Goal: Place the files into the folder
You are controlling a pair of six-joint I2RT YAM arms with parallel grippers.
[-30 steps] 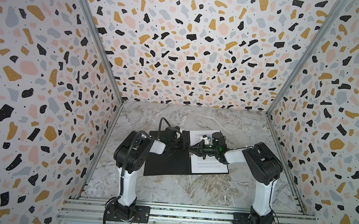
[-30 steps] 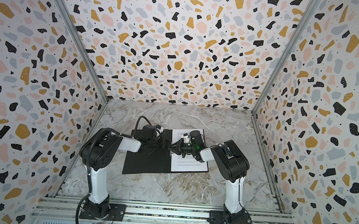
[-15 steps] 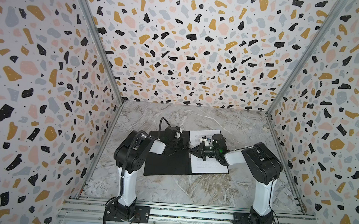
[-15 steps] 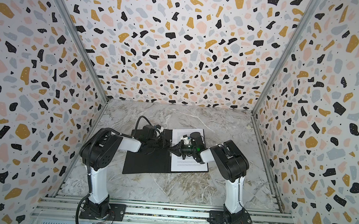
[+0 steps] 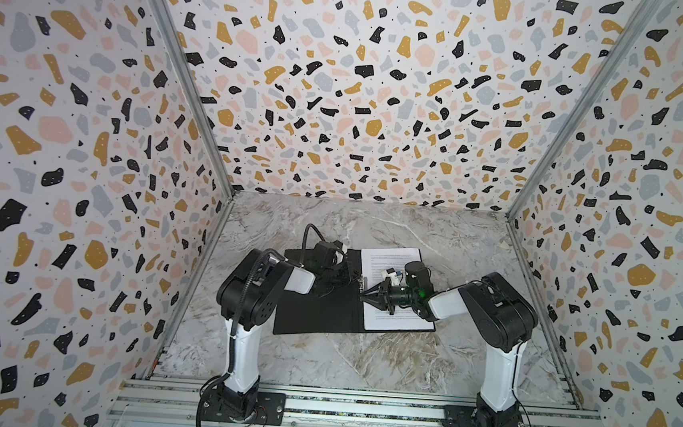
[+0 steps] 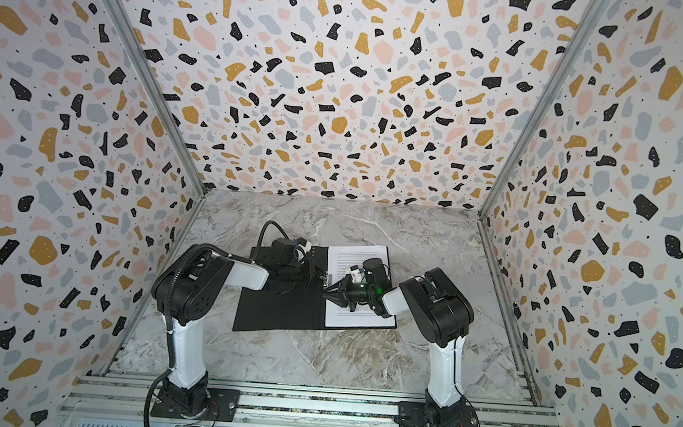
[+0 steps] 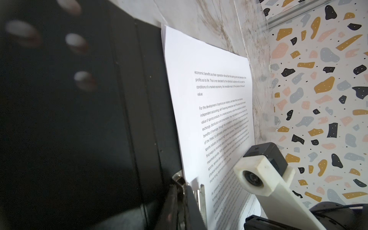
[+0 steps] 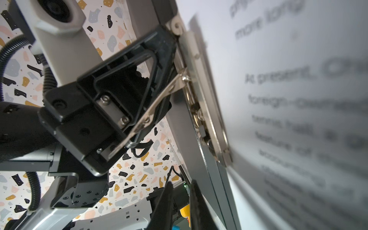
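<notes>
While left fingers [image 8: 163, 45] clamp the folder's clip lever [image 8: 169, 89], right fingers [image 8: 162, 207] slightly parted, empty.

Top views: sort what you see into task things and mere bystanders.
Task things:
folder, lying open
files on its right-hand flap
spine clip
left gripper, pinching its lever
right gripper beside it

Bystanders:
marble table
speckled walls
front rail

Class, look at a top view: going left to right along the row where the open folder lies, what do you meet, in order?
left arm → folder's black inside cover → printed files → right arm
</notes>
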